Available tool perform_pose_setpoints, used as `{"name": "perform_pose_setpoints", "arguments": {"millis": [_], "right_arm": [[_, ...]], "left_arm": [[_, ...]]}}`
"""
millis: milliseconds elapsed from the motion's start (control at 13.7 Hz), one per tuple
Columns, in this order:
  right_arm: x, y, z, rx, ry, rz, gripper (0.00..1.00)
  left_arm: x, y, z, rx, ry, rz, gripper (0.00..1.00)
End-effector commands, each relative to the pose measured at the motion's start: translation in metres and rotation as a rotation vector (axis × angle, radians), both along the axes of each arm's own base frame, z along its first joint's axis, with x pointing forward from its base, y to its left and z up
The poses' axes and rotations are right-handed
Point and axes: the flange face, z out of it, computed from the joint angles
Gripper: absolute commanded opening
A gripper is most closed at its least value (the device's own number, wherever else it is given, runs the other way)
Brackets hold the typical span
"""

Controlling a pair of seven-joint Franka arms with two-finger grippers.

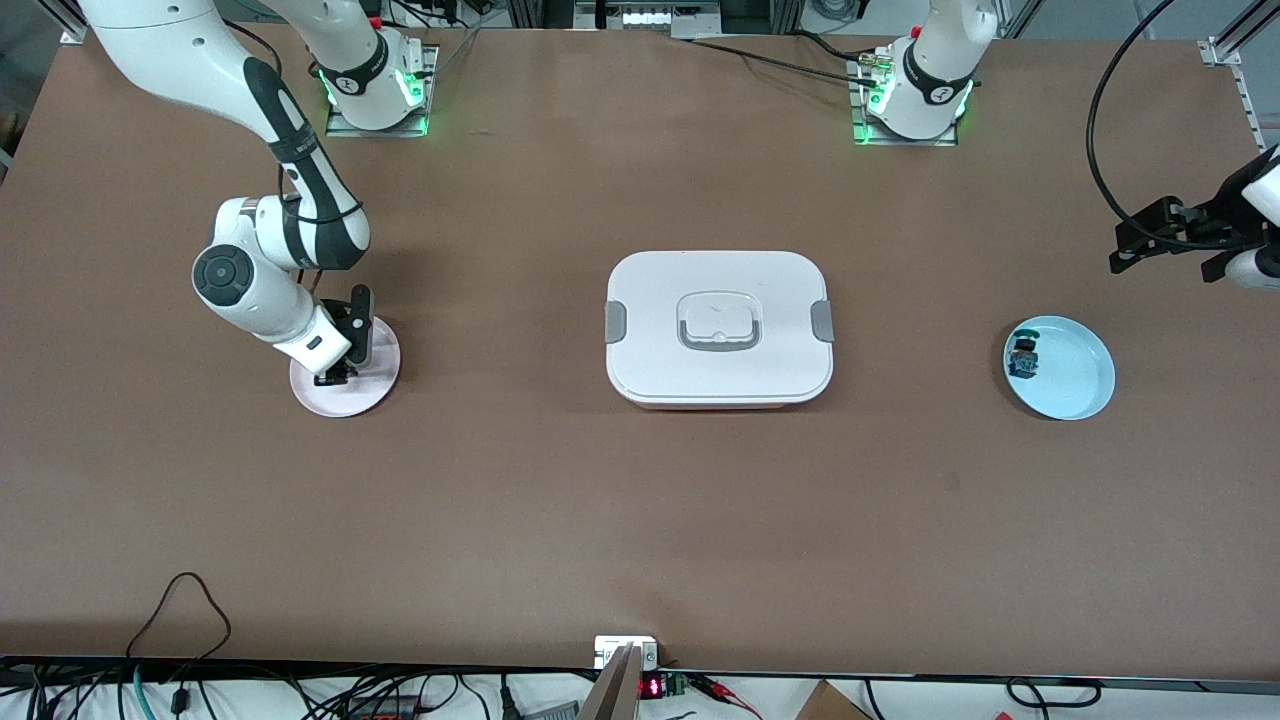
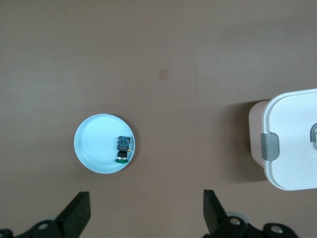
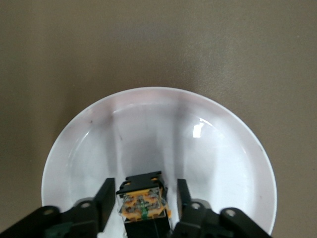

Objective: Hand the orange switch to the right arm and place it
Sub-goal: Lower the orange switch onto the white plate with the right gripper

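orange switch (image 3: 142, 202) between the parted fingers of the right gripper (image 3: 143, 206), low over the pink plate (image 3: 223, 163)

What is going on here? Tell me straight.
The right arm's tool is down at the pink plate, straddling the orange switch there. The left arm waits, its tool open above the table by the blue plate, which holds the green-and-blue switch. A closed white box sits mid-table.
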Motion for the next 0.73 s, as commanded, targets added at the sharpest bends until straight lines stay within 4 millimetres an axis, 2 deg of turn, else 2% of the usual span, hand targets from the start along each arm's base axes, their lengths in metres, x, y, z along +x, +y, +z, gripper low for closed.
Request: {"name": "perform_pose_setpoints", "arguments": {"millis": [0,73,366,659], "right_arm": [[0.001,0.007,0.020,0.007,0.000,0.010,1.00],[0.002,0.008,0.028,0.011,0.001,0.007,1.00],[0.021,0.011,0.086,0.016,-0.017,-0.060,1.00],[0.048,0.014,0.163,0.032,-0.024,-0.141,1.00]], "left_arm": [[0.006,0.004,0.002,0.022,-0.003,0.006,1.00],[0.006,0.004,0.003,0.020,-0.005,0.006,1.00],[0.006,0.004,0.003,0.020,-0.005,0.006,1.00],[0.006,0.004,0.003,0.020,-0.006,0.006,1.00]]}}
